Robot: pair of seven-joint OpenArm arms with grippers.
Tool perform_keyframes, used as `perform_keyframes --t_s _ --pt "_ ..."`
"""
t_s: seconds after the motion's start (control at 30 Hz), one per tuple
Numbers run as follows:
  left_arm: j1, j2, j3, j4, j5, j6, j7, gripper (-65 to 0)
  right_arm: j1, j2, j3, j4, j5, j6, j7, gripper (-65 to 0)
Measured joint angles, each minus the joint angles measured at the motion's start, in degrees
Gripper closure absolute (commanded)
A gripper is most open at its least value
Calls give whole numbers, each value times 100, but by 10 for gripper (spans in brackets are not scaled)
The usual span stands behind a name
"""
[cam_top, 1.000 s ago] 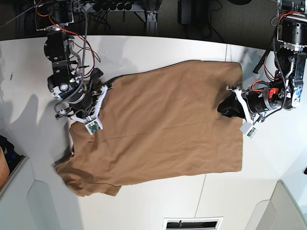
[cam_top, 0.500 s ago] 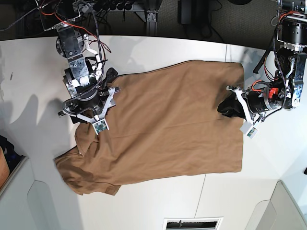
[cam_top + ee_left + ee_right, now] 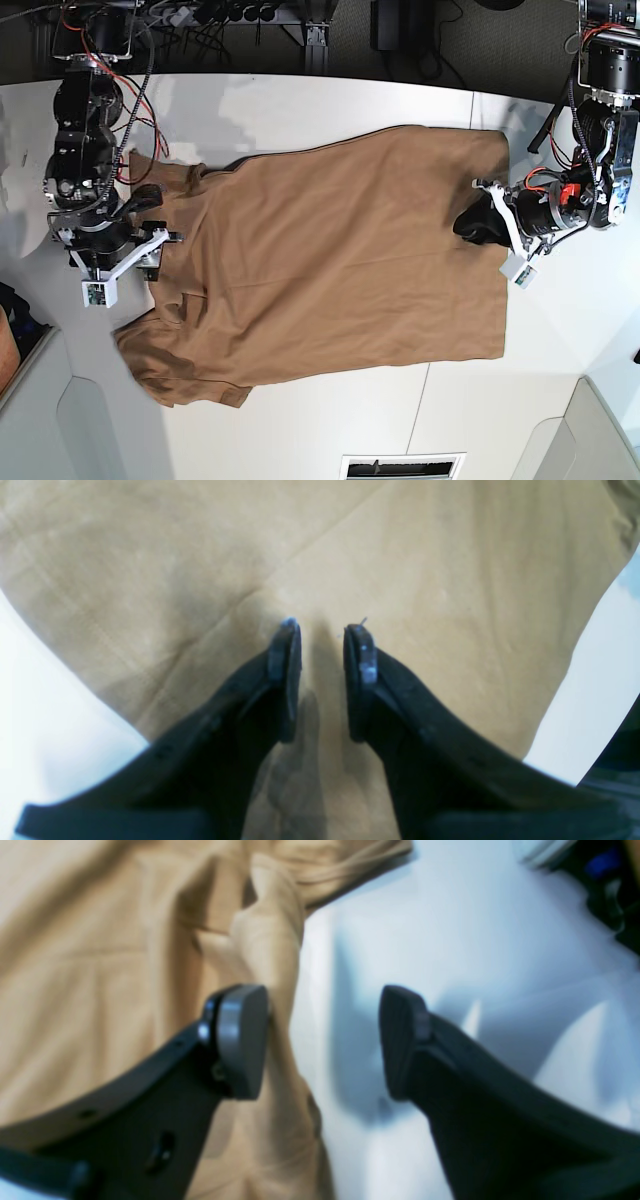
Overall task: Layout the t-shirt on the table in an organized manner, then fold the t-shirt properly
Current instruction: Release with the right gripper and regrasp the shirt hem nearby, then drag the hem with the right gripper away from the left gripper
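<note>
End effector duty is split between the two ends of the garment: the left end effector (image 3: 322,630) hovers above the hem end and the right end effector (image 3: 322,1040) works at the sleeve end, which suits a laying-out step better than a fold. Beneath everything the white table (image 3: 330,100) offers bare surface on all sides, so the cloth has room to be spread. Across its middle lies the t-shirt (image 3: 350,260), body mostly flat and lengthwise between the arms, with a few long shallow creases. Its hem edge (image 3: 503,300) runs fairly straight, while the opposite end is untidy: the upper sleeve (image 3: 165,175) lies rumpled and the lower sleeve (image 3: 170,375) is bunched and partly tucked under itself. Those sleeves probably explain the right arm's position at the cloth's border. Its jaws stand wide apart, holding nothing, one finger (image 3: 240,1040) above the fabric edge and the other over bare table, a stance that looks ready to take a new hold. On the left, the jaws stand only slightly apart with their tips above flat fabric just inside the hem; no fold shows clamped between them, so the arm appears to be hovering over that end.
</note>
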Motion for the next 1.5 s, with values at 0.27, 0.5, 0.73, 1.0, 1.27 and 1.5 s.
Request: perform_keyframes --t_s 0.27,0.5,0.73,1.0,1.27,1.5 --pt "2 0 0 0 2 0 2 -183 11 -35 404 0 490 295 92 -351" --pt "0 0 0 0 -2 0 4 -183 201 -15 1716 -282 903 295 168 -351" --pt "0 2 0 0 -20 0 4 -183 671 -17 2201 -1923 1427 1478 118 -349" --pt "0 2 0 0 -33 0 0 -183 678 -114 1757 -2673 1928 1928 151 -349" --pt "2 0 0 0 -22 0 2 -183 697 -387 1154 -2673 2037 2050 199 -349" --pt "2 0 0 0 -20 0 4 -183 704 -498 1119 -2673 2035 2232 208 -302"
